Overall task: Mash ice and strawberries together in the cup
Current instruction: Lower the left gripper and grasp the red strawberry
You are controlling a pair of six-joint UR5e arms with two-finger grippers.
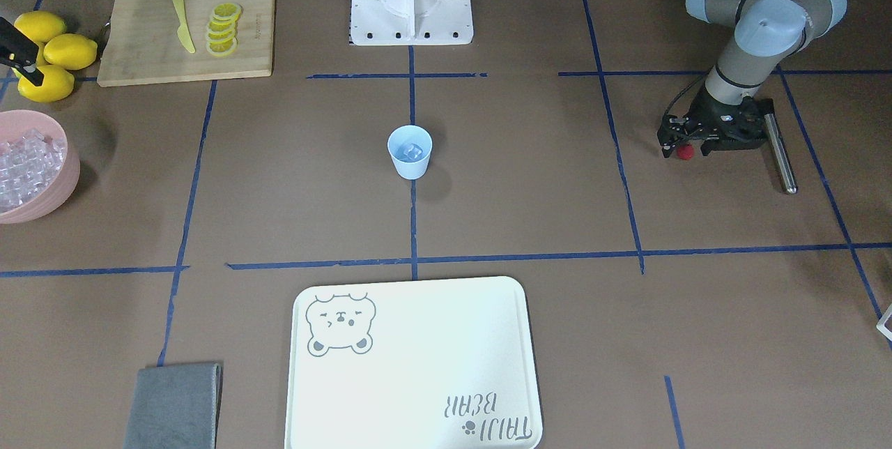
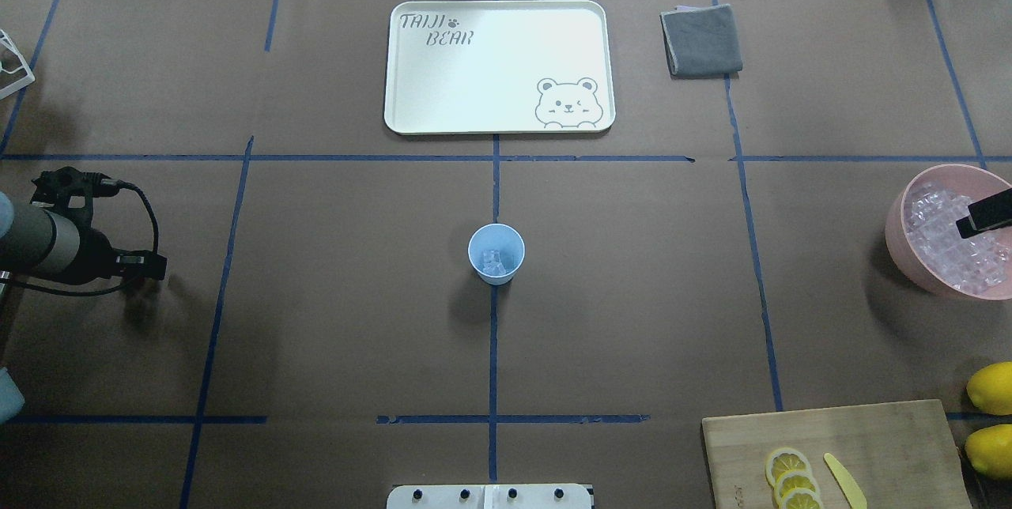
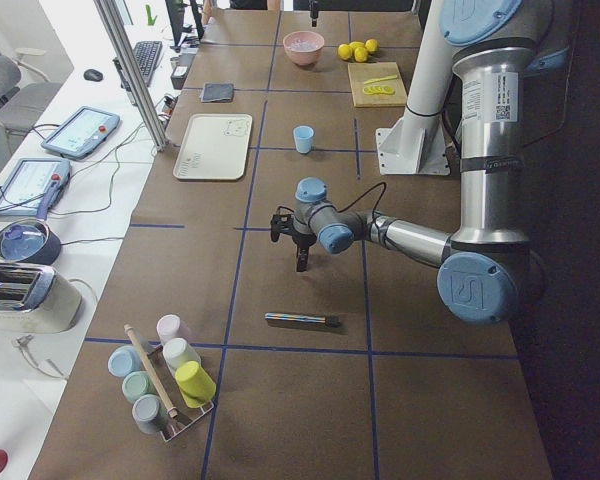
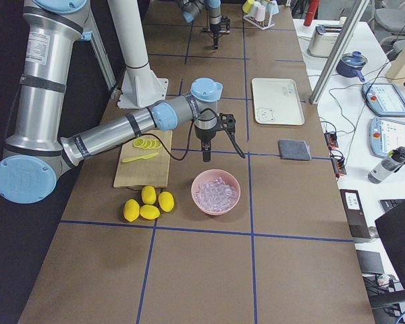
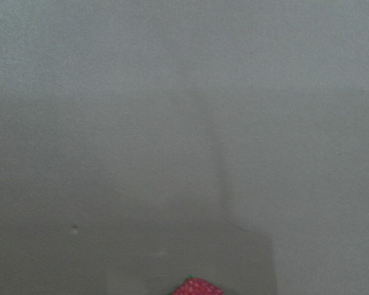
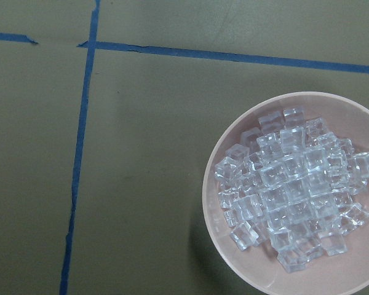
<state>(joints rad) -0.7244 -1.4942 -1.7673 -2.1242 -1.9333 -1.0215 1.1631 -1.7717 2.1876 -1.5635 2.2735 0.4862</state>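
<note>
Facing the robot, the front view shows the small pale-blue tapered cup (image 1: pixel 410 169) upright on the brown paper-covered table (image 1: pixel 529 184), with a clear ice cube (image 1: pixel 413 151) inside. Well apart from the cup, on the robot's left side, the left gripper (image 1: pixel 686 147) points down with the small round red strawberry (image 1: pixel 686 153) at its fingertips; the fingers do not clamp it yet. The overhead view shows the right gripper (image 2: pixel 984 213) above the large pink bowl (image 2: pixel 892 232), far from the cup on the robot's right; its finger spacing cannot be determined. The left wrist view shows the strawberry at the bottom edge against blurred table. The right wrist view looks down on the bowl's heap of ice cubes (image 6: pixel 295 196).
</note>
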